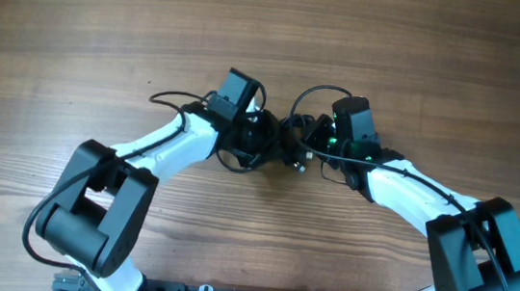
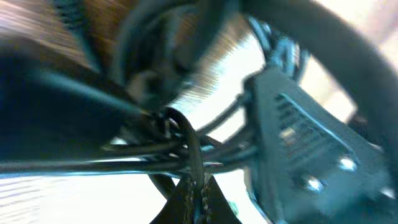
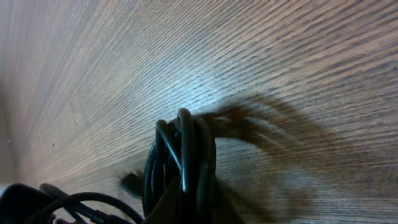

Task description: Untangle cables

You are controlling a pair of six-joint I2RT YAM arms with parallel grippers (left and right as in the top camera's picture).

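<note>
Wooden table (image 1: 78, 30) across my feeds.
Overhead I see brown grain running left to right; my right wrist feed shows the same surface close up, with a pale glare patch.

Wooden worktop (image 1: 273, 21) seen from above, bare across its whole far half and out to both side edges, with wide room for a gripper to pass. All the crowding sits at the centre: the left gripper (image 1: 263, 138) and right gripper (image 1: 310, 149) face each other, and the knotted black cables (image 1: 290, 134) fill the narrow gap between them. One cable loop (image 1: 319, 92) arches just beyond the knot. The left arm (image 1: 168, 141) and right arm (image 1: 410, 195) curve back to the near edge, fencing the bare wood between them. In the right wrist view, the bundle held by that gripper blocks the lower middle, with open wood beyond
</note>
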